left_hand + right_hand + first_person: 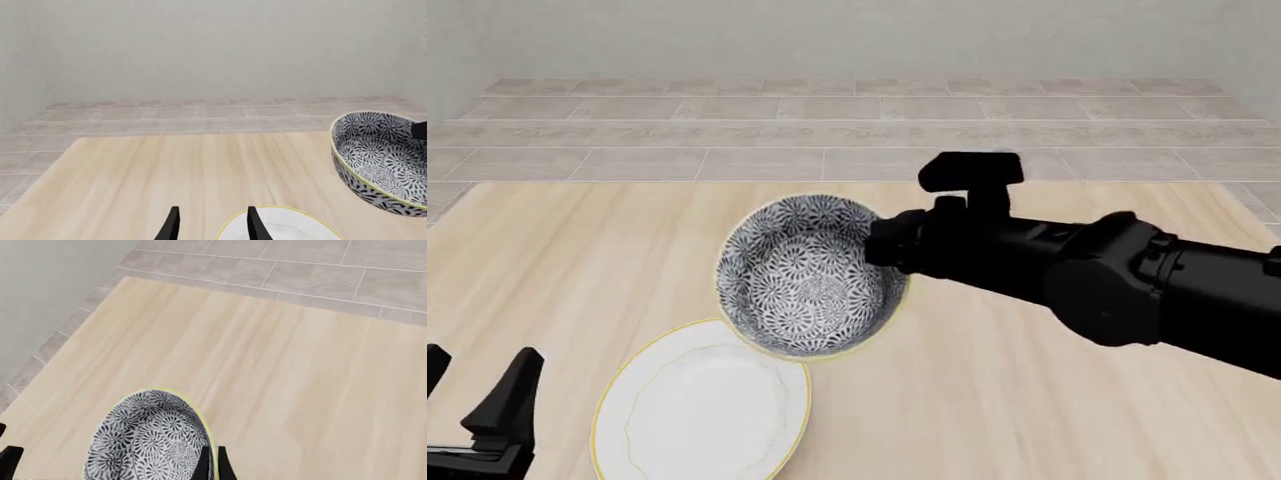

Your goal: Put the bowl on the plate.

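Right gripper (210,462) pinches the rim of the deep round black-and-white floral bowl (810,276), holding it tilted and lifted so it can clear the flat white yellow-rimmed plate (701,410), just below-left of it. Left gripper (212,225) idles spread apart, holding nothing, beside the plate.

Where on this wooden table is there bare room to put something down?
Bare wood lies left of the black-and-white floral bowl, out to the table's left edge, and along the far edge behind it. Another wide patch lies near the front, right of the white yellow-rimmed plate, below the right arm. It is crowded at the centre: bowl, plate and right pincer meet there.
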Available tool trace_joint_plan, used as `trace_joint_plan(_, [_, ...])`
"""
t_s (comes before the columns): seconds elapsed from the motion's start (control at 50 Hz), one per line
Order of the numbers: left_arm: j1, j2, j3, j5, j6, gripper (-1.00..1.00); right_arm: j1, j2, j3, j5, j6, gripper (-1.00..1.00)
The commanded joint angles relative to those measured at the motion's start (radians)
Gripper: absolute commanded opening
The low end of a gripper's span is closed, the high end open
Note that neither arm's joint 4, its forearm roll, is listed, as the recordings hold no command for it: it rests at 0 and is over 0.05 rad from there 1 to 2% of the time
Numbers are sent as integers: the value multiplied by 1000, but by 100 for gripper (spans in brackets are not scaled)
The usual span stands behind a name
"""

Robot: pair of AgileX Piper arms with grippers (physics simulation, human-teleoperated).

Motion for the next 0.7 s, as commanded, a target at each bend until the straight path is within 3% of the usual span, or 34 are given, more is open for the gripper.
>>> trace_joint_plan(0.02, [2, -1, 0, 1, 0, 100, 44, 44, -3, -45, 71, -100])
trace_joint_plan(0.28, [3, 3, 0, -4, -1, 100, 78, 93, 6, -83, 133, -100])
trace_joint_plan(0.7, [1, 7, 0, -2, -3, 100, 110, 152, -61, -66, 143, -100])
